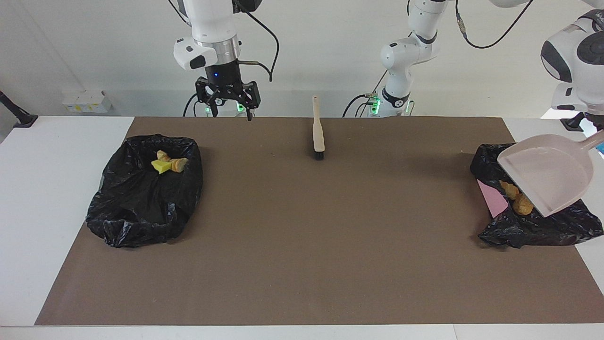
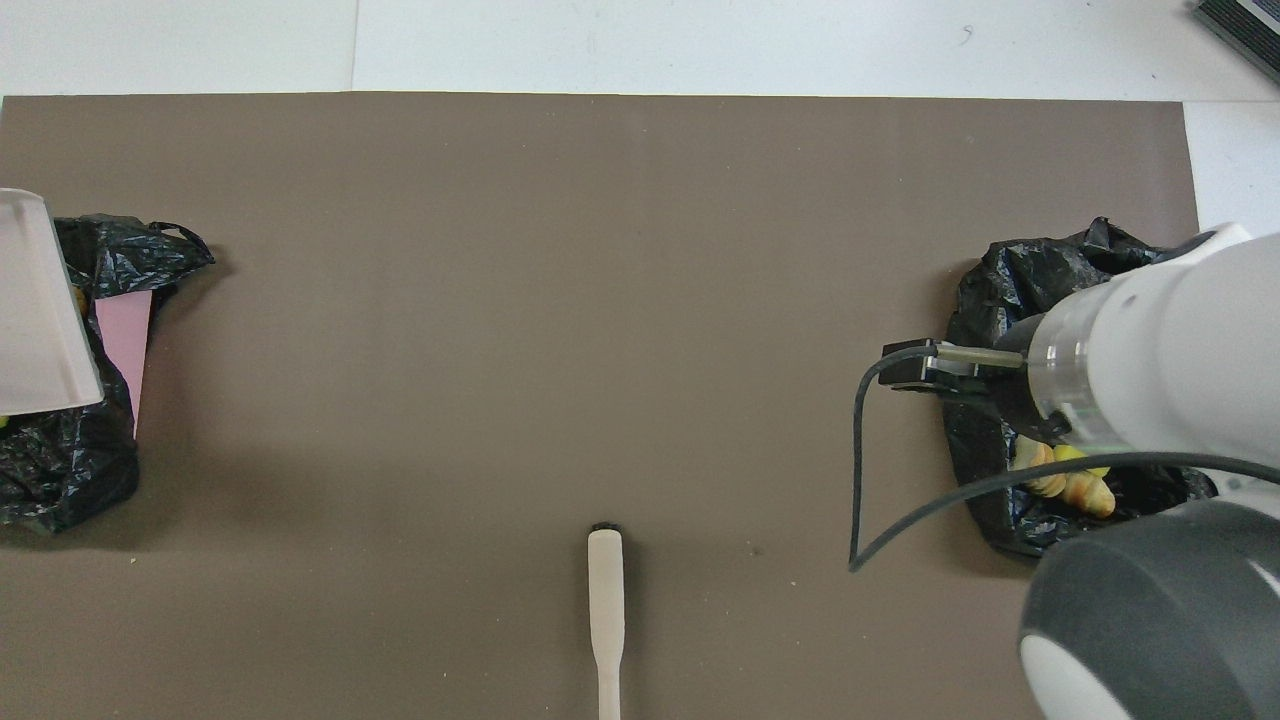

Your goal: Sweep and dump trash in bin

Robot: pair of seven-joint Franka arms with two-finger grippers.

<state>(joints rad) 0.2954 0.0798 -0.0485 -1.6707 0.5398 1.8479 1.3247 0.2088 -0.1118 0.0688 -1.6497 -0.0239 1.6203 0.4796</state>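
L end effector (image 1: pixel 598 137) gripping dustpan (image 1: pixel 547 177), tilted over bag (image 1: pixel 533 226)

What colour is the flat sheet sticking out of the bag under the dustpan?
Pink. The sheet shows best in the facing view.

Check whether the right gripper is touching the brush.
Apart. In the facing view the right gripper hangs open in the air near its arm's base, with bare mat between it and the brush lying flat by the robots' edge.
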